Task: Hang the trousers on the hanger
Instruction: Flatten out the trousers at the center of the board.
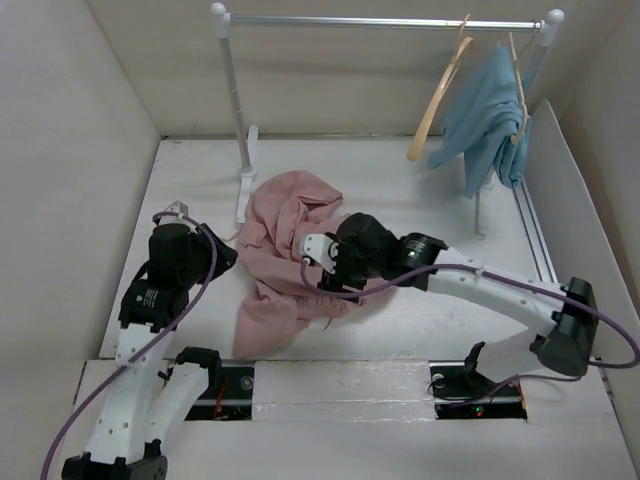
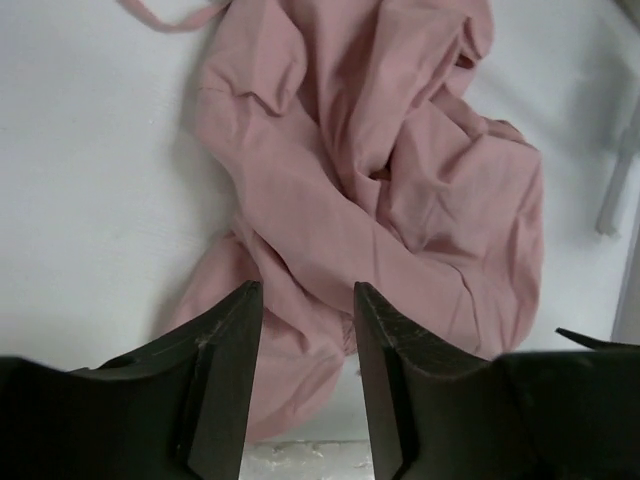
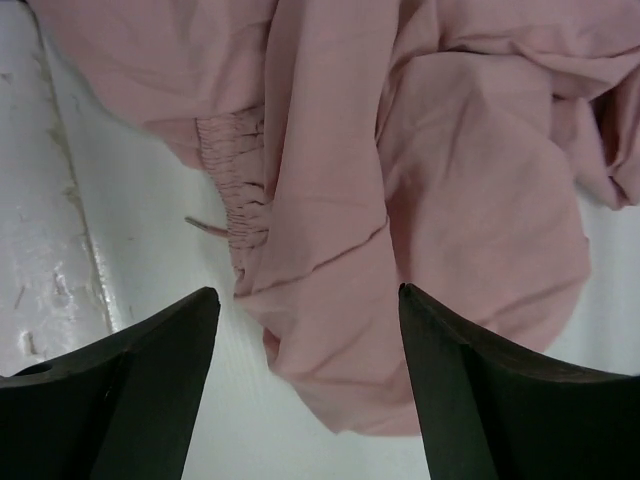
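Observation:
The dusty-pink trousers (image 1: 285, 250) lie crumpled in the middle of the white table. The pale tan hanger (image 1: 437, 100) hangs bare on the rail at the back right, far from both grippers. My left gripper (image 1: 226, 258) is open and empty at the trousers' left edge; in the left wrist view (image 2: 307, 290) the trousers (image 2: 400, 180) lie ahead of and beneath its jaws. My right gripper (image 1: 316, 262) is open and empty over the trousers' middle. In the right wrist view (image 3: 307, 295) a fold of the trousers (image 3: 450, 150) lies between its jaws, with a gathered band (image 3: 235, 170) to the left.
A white clothes rack (image 1: 385, 20) stands at the back, its left post foot (image 1: 243, 185) touching the trousers' far edge. A light-blue garment (image 1: 490, 115) hangs on a second hanger beside the tan one. White walls close in the left, right and back sides.

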